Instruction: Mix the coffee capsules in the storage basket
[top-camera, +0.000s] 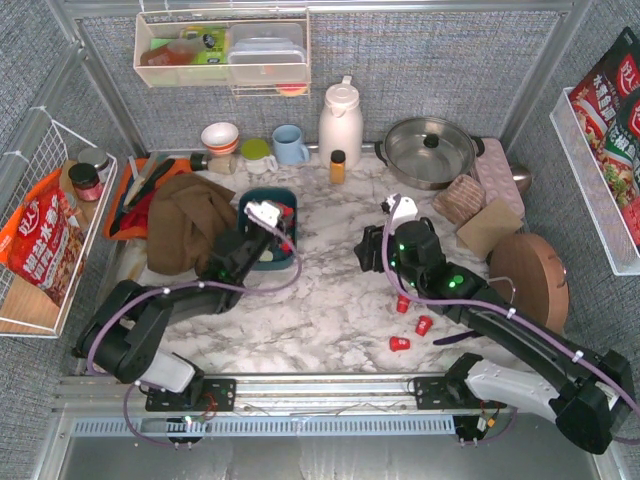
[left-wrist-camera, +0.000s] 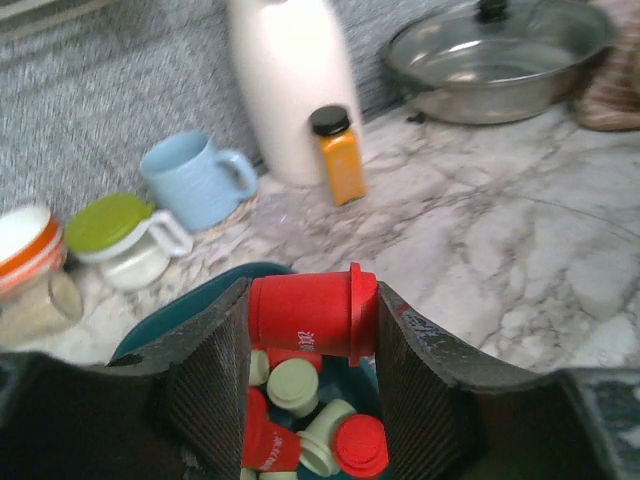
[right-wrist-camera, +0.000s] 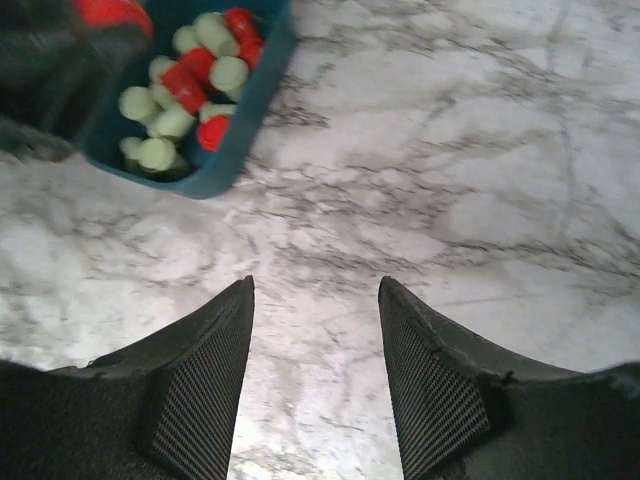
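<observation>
The dark teal storage basket (top-camera: 284, 258) sits left of centre on the marble top, with several red and mint green coffee capsules (left-wrist-camera: 300, 410) inside. My left gripper (top-camera: 268, 215) hovers over it, shut on a red capsule (left-wrist-camera: 310, 312) held sideways between the fingers (left-wrist-camera: 215, 380). Three red capsules (top-camera: 403, 303) (top-camera: 424, 324) (top-camera: 399, 343) lie loose on the table near the right arm. My right gripper (right-wrist-camera: 315, 300) is open over bare marble, nothing between its fingers. The basket (right-wrist-camera: 235, 140) and its capsules (right-wrist-camera: 190, 90) show at the upper left of its view.
A brown cloth (top-camera: 190, 225) lies just left of the basket, beside an orange tray (top-camera: 130, 190). At the back stand a blue mug (top-camera: 290, 144), a white thermos (top-camera: 340, 122), an amber bottle (top-camera: 338, 166) and a lidded pot (top-camera: 430, 148). A round wooden board (top-camera: 528, 275) lies at the right.
</observation>
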